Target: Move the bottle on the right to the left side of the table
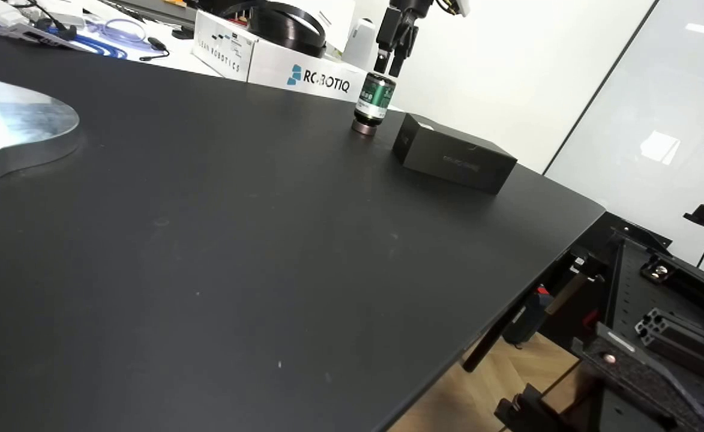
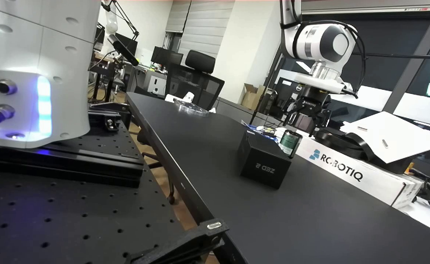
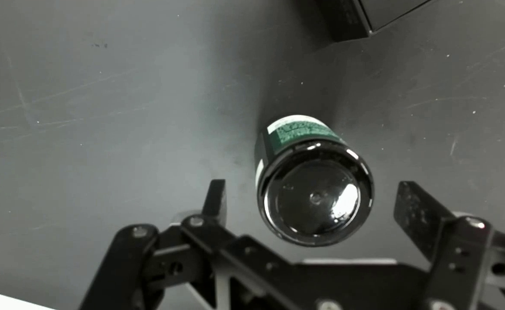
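The bottle (image 1: 376,96) is small and dark green with a white-marked label. It stands on the black table (image 1: 237,240) near its far edge, with a narrow brownish cap-like part at the bottom. It is partly hidden behind a black box in an exterior view (image 2: 290,143). The wrist view shows its round dark upper end (image 3: 314,206) from above. My gripper (image 1: 389,65) is just above the bottle, pointing down. In the wrist view the gripper (image 3: 312,181) is open, with one finger on each side of the bottle and a gap to both.
A black rectangular box (image 1: 454,159) stands close beside the bottle; its corner shows in the wrist view (image 3: 390,13). A white Robotiq carton (image 2: 346,168) lies along the table's far edge. A slim white bottle (image 1: 361,42) stands behind. A shiny thick plate (image 1: 21,120) lies on the table.
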`<action>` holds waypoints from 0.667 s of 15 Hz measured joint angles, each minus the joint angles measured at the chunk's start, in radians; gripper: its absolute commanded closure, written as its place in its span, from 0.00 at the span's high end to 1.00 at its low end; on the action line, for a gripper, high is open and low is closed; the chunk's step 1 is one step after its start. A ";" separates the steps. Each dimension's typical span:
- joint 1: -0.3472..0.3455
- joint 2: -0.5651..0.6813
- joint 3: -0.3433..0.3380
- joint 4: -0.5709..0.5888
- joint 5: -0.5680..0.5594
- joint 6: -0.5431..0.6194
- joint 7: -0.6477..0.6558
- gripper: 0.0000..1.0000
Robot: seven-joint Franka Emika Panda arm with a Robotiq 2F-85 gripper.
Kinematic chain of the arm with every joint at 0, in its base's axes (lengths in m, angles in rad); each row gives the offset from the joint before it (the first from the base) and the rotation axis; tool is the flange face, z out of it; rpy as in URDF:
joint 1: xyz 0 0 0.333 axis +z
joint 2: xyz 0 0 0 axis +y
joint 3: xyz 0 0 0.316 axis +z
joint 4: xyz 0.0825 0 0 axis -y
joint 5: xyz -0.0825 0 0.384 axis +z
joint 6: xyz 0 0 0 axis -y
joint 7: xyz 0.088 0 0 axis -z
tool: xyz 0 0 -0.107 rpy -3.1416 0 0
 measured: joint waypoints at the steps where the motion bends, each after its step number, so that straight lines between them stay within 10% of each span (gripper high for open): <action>1: 0.000 0.001 0.000 -0.005 0.000 0.012 0.000 1.00; 4: 0.000 0.006 0.001 -0.020 -0.004 0.050 0.000 1.00; 5: 0.000 0.011 0.001 -0.022 -0.008 0.059 0.000 0.75; 10: 0.001 0.028 0.008 -0.027 -0.018 0.060 0.004 0.45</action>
